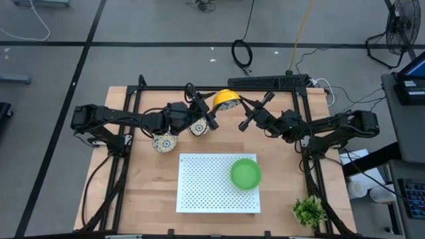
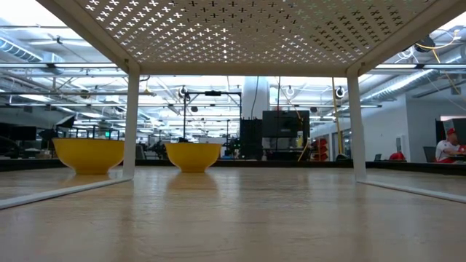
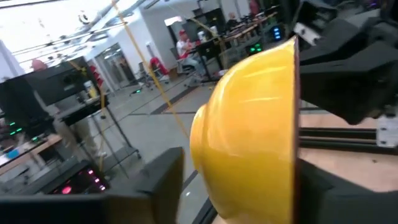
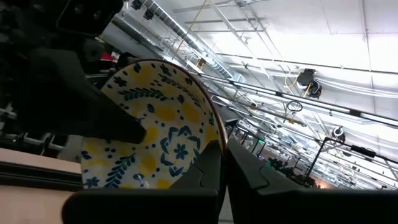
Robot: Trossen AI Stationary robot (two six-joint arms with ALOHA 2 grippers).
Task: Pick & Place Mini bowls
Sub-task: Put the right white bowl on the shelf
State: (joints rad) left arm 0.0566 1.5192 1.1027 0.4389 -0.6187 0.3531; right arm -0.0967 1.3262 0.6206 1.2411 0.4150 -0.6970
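At table (image 1: 153, 186) rear | left claw (image 1: 214, 108) closing on yellow mini bowl (image 1: 227, 98) | right claw (image 1: 255, 111): grips it

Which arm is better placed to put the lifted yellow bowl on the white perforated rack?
Right, probably: the right gripper holds the yellow round bowl; the left gripper is only closing on it.

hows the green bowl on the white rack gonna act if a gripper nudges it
The green bowl looks like plain thin plastic, so it is probably light and stiff. It sits upright on the white perforated rack, so it would likely slide rather than roll. It lies near the rack's right edge, so a push that way might drop it off.
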